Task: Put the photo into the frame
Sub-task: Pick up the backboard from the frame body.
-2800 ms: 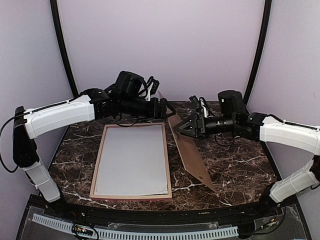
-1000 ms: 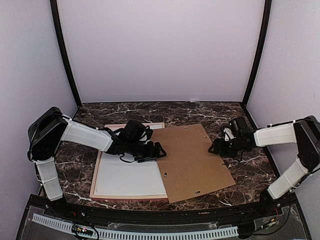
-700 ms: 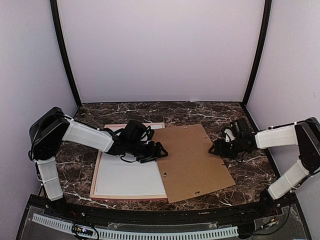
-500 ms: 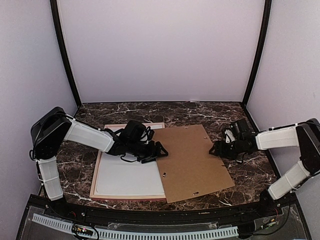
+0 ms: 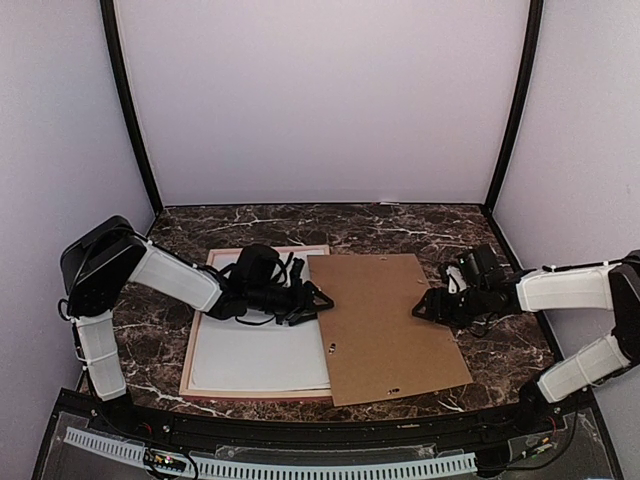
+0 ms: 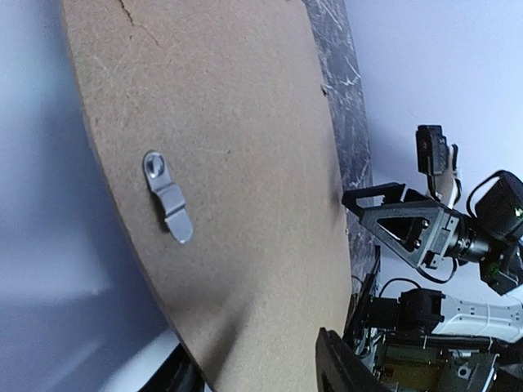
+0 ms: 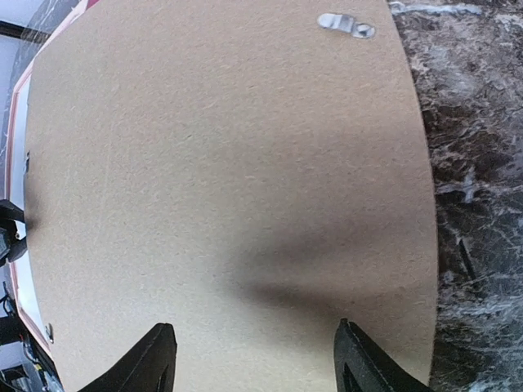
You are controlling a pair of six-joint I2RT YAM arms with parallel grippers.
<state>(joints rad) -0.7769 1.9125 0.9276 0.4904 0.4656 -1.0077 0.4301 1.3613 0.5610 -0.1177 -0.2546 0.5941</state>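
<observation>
From overhead, frame (image 5: pixel 250 396): lies flat on the left half of the dark marble table (image 5: pixel 500 350), with pinkish rails and its long sides running away from me.
White sheet (image 5: pixel 255 355): fills the frame's opening. I cannot tell whether it is the photo turned face down.
Backing board (image 5: pixel 390 320): plain brown, flat on the table just right of centre. Its left edge overlaps the frame's right rail.
Left gripper (image 5: pixel 312 298): low over that right rail, at the board's left edge. I cannot tell from here whether its fingers are apart or pinching.
Right gripper (image 5: pixel 420 305): low at the board's right edge, opposite the left one.
Left wrist view, board: fills most of the picture, with a small metal clip (image 6: pixel 167 200) fastened to it. Past its far edge the right gripper faces back, fingers spread.
Left fingers: not clear enough here to judge either.
Right wrist view, fingers (image 7: pixel 155 359): two dark tips wide apart, holding nothing, with the board's brown face between them.
Second clip (image 7: pixel 347 23): near the board's far edge, with marble to the right.
</observation>
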